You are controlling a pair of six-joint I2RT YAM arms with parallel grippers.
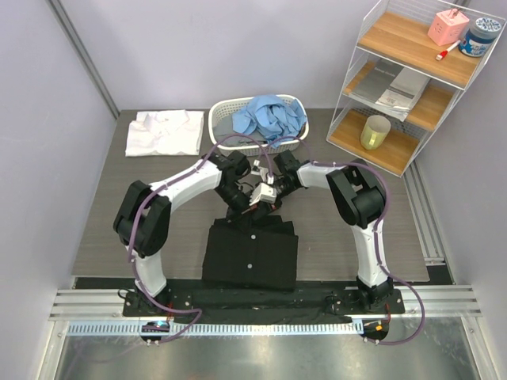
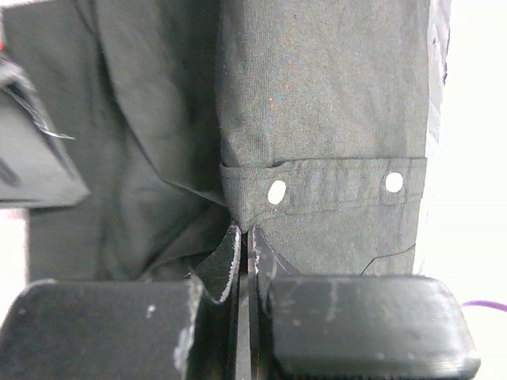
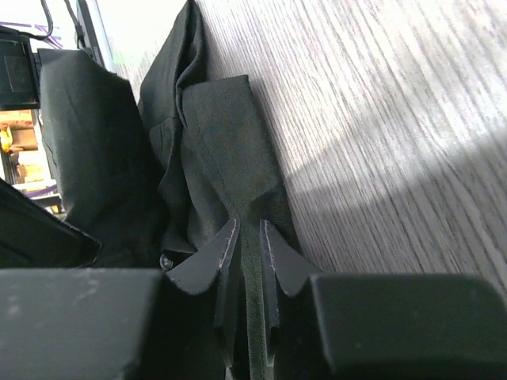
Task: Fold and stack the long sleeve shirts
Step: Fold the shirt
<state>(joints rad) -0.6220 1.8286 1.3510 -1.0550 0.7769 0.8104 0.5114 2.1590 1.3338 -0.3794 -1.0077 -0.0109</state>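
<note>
Left gripper (image 2: 242, 245): fingertips pressed together, nipping a thin fold of the black shirt (image 2: 317, 95).
- Just past the fingertips: stitched band (image 2: 333, 190) running crosswise, bearing two white buttons (image 2: 277, 192).
- Beyond the band: plain black cloth, filling most of the wrist view, creased to the left side.

Right gripper (image 3: 249, 237): clamped on a ridge of the black shirt (image 3: 222, 134), the fold standing upright between the two fingers.
- Ahead of the tips: folded edge of the cloth, running away in a narrowing strip.
- To the right of the fingers: bare grey wood-grain table (image 3: 380, 119).
- To the left: bunched black cloth.

Both grippers, overhead view: left gripper (image 1: 252, 207) and right gripper (image 1: 266, 198) close together over the far edge of the black shirt (image 1: 249, 253).
- Nearer the arm bases than the grippers: bulk of that shirt, lying flat as a rough rectangle on the table (image 1: 103, 222), a white button showing at its middle.
- Beyond the grippers: white slatted basket (image 1: 230, 107) holding the crumpled light blue shirt (image 1: 269, 117).
- Beyond and left of the left gripper: folded white shirt (image 1: 165, 132), flat on the table, beside the basket.
- Beyond and right of the right gripper: wire-and-wood shelf rack (image 1: 412, 79), on the table's far right corner, a yellow cup (image 1: 375, 132) on its lowest board.
</note>
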